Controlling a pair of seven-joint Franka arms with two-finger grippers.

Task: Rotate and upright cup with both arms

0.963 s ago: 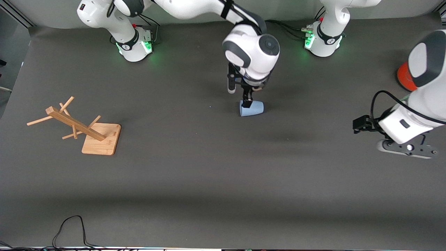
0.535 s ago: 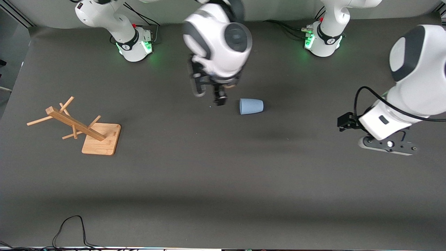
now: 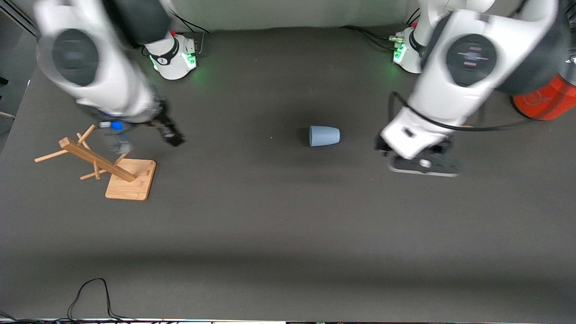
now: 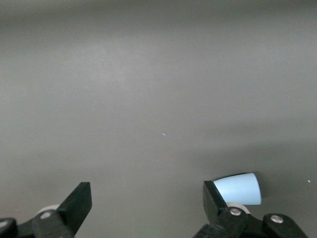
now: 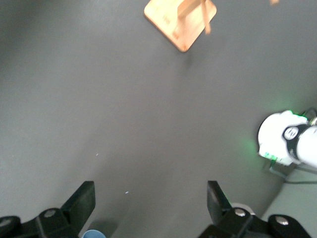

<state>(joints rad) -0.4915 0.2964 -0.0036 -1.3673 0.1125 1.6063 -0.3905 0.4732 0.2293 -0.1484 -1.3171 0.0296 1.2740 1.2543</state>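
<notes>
- Right gripper (image 5: 148, 203): jaws spread wide, clamped on nothing; pulled away from the cup (image 3: 324, 136) within the last second, now up over the mat beside the wooden peg rack (image 3: 101, 164), at the right arm's end of the table.
- Left gripper (image 4: 146, 203): jaws likewise wide apart and empty; swung in from its own end of the table, now high over the mat, off to the side of the cup.
- Cup: released, lying on its side mid-table, untouched by either gripper, wide mouth toward the right arm's end, narrow base toward the left arm's.
- Orange can (image 3: 542, 96): at the left arm's end, partly hidden by that arm.
- Judged a handover: rotation by the right arm apparently finished, uprighting not yet done, left arm best placed to take over.
</notes>
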